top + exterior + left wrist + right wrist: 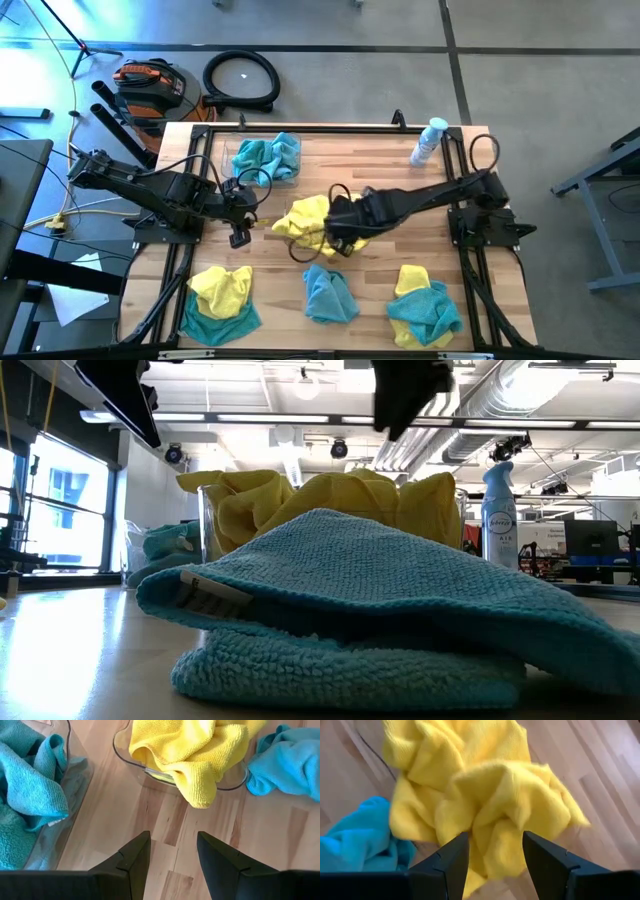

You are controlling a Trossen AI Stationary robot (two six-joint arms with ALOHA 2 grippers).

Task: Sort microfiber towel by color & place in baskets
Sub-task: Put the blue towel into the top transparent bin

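While right gripper (492,857) hangs open, empty, right over yellow heap (312,222) in centre basket (131,762), left gripper (172,855) waits open beside; loose towels (328,295) along near edge.

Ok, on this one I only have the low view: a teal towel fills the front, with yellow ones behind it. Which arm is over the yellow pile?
Observer: The right gripper, jaws open, hangs over the yellow towels in the centre basket.
Operator: And the left?
Observer: The left gripper is open over bare wood beside that basket, holding nothing.
Operator: Much left to sort?
Observer: Three loose heaps lie along the front edge. The left heap and right heap mix yellow and teal; the middle heap is teal only.
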